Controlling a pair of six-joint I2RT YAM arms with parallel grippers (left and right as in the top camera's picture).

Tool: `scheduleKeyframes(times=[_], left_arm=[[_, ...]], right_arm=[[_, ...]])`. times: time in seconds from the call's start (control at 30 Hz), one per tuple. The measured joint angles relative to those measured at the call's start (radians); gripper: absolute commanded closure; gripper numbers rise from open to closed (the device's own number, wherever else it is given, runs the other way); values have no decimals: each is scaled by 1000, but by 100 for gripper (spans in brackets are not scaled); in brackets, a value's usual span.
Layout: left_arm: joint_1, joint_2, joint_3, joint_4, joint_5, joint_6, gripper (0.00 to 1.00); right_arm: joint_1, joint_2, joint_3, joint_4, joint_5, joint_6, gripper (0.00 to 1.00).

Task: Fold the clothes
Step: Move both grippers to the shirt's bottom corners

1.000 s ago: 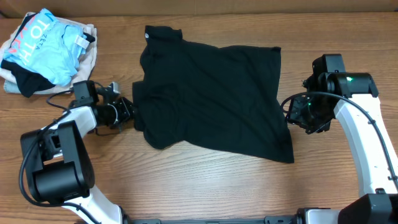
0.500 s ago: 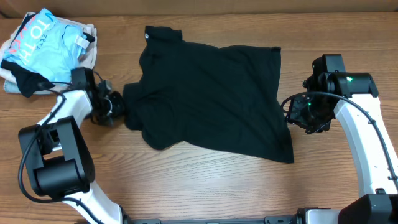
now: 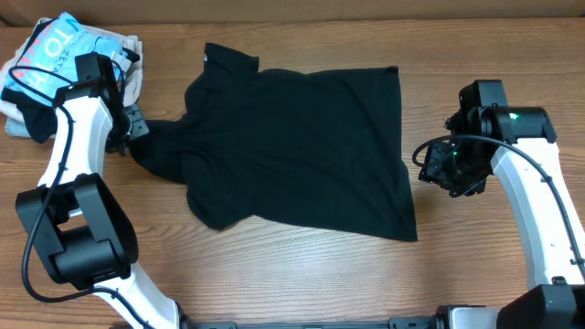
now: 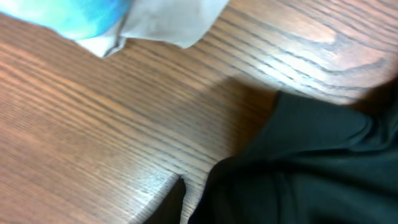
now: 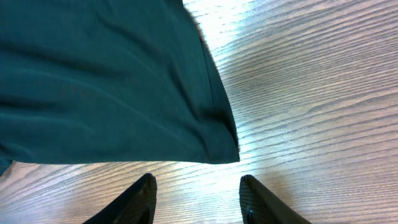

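The black shirt (image 3: pixel 292 151) lies spread across the middle of the table, its collar toward the left. Its collar end is stretched out to the left. My left gripper (image 3: pixel 135 131) is letting go of that end, close to the pile of other garments. In the left wrist view the black fabric (image 4: pixel 311 168) fills the lower right, and only one dark fingertip shows beside it. My right gripper (image 3: pixel 437 169) is open and empty, just right of the shirt's right edge. In the right wrist view its fingers (image 5: pixel 198 190) straddle bare wood just below the shirt's corner (image 5: pixel 211 140).
A pile at the back left holds a light blue garment (image 3: pixel 59 55) with pink-and-white lettering on a beige garment (image 3: pixel 132 78). Both also show at the top of the left wrist view (image 4: pixel 81 15). Bare wood lies in front of the shirt.
My left gripper has moved back and to the left with the collar end in it. The whole shirt has slid left and the collar end has stretched out. The right arm has not moved.
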Motion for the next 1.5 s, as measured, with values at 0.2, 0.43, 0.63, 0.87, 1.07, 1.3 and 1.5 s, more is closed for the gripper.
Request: scheduleKeyframes(times=[0.2, 0.43, 0.63, 0.87, 1.07, 1.3, 1.5], left_arm=[[0, 1, 48, -113, -17, 18, 0], [0, 9, 389, -397, 91, 29, 0], [0, -24, 612, -590, 228, 44, 0], [-7, -145, 615, -727, 270, 45, 0], [-121, -309, 520, -744, 260, 28, 0], [-365, -530, 174, -666, 152, -128, 0], [-472, -623, -156, -549, 96, -318, 2]], right_arm=[[0, 0, 0, -2, 0, -1, 57], [0, -17, 37, -48, 0, 2, 51], [0, -189, 82, -95, -5, 11, 35], [0, -393, 95, -157, -8, 58, 20], [0, -442, 72, -170, -8, 77, 20], [0, -439, -90, -108, -9, 84, 20], [0, -436, -224, -28, -34, 96, 20]])
